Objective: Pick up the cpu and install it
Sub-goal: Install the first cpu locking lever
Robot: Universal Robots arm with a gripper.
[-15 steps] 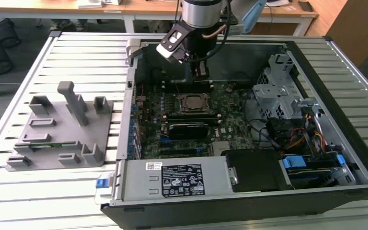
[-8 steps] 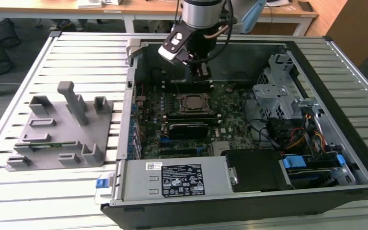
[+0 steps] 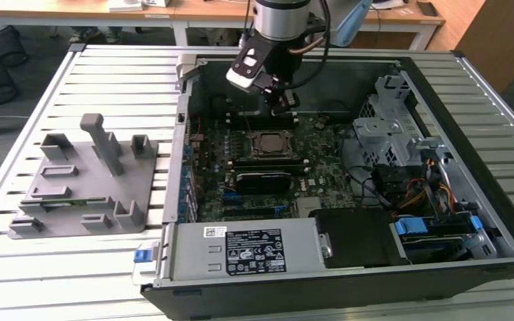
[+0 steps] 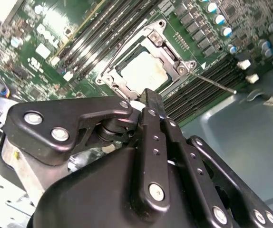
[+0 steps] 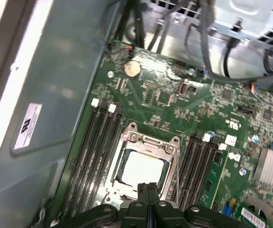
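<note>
While the arm hangs over the far side of the open computer case, its gripper sits above the motherboard, just beyond the socket. Fingers: pressed together, pads flat against each other, nothing between them; clearest in the first wrist view, where the two black fingertips meet in a single seam.

Cpu: seated in the socket frame, silver top showing through the metal bracket. Also seen in the second wrist view, square and pale inside the frame. Fingertips hover over the socket's edge, just beside the cpu; whether they touch the frame, I cannot tell.

Thin retention lever angles out from the socket corner across the memory slots.

On the exterior view's left, a grey plastic fixture stands on the slatted table, well apart from the case. Power supply along the case's near edge.
</note>
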